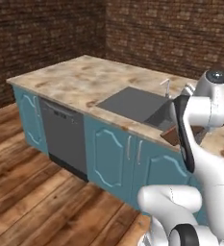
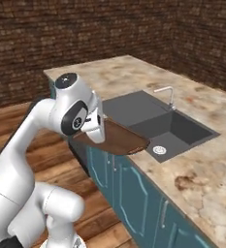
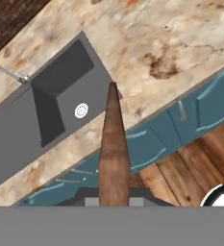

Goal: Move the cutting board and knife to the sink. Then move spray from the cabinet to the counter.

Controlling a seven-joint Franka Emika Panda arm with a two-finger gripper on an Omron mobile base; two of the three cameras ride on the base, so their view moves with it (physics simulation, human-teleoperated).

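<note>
My gripper (image 2: 96, 128) is shut on the short end of the dark brown cutting board (image 2: 120, 138), held tilted on edge in the air over the counter's front edge, just short of the sink (image 2: 178, 130). In the hand view the cutting board (image 3: 114, 144) runs edge-on up from between my fingertips (image 3: 82, 196), its far tip pointing at the sink (image 3: 68, 98) basin below. A brown corner of the cutting board (image 1: 172, 136) shows behind my forearm in the left base view. The beige counter (image 2: 206, 184) surrounds the sink. The knife, the spray and the cabinet are out of view.
A thin metal faucet (image 2: 167, 92) stands at the sink's far rim. A dark dishwasher front (image 1: 65, 134) and teal cupboard doors (image 1: 108, 153) sit under the counter (image 1: 80, 77). Wooden floor (image 1: 41, 197) lies in front, brick walls behind.
</note>
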